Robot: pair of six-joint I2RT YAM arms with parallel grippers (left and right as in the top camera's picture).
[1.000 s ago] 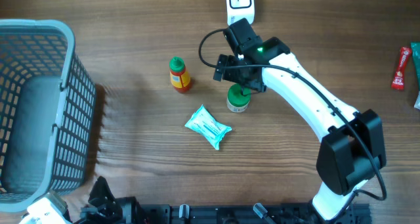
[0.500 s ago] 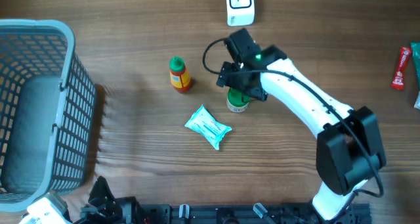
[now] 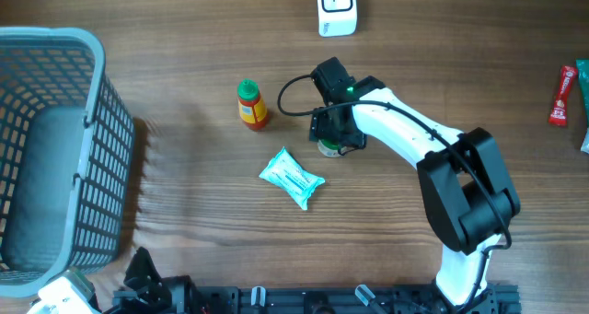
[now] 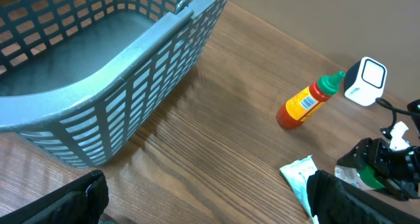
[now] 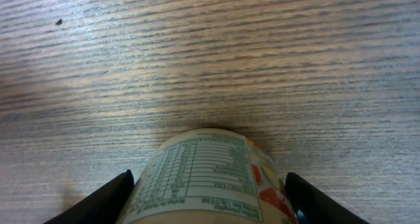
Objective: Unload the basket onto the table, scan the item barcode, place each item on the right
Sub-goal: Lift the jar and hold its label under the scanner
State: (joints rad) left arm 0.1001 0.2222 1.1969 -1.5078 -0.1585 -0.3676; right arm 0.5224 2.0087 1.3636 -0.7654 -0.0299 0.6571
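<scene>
The item under my right gripper (image 3: pixel 333 135) is a small jar (image 3: pixel 329 148) with a green cap, standing mid-table. In the right wrist view its nutrition label (image 5: pixel 203 175) fills the space between my black fingers, which rest against both its sides, so my right gripper (image 5: pixel 209 180) is shut on the jar. The jar still stands on the wood. A white scanner (image 3: pixel 336 8) sits at the far edge of the table, well beyond the jar. My left gripper (image 4: pixel 209 192) hangs open over bare wood near the front left, holding nothing.
An orange sauce bottle (image 3: pixel 251 105) with a green cap stands left of the jar. A pale blue packet (image 3: pixel 292 178) lies in front of the jar. A grey-blue basket (image 3: pixel 110 139) fills the left side. A red packet (image 3: pixel 563 95) lies at the right edge.
My right gripper has moved forward and down from beside the scanner onto the jar, and its fingers have closed in on the jar's sides. The left arm has not moved.
</scene>
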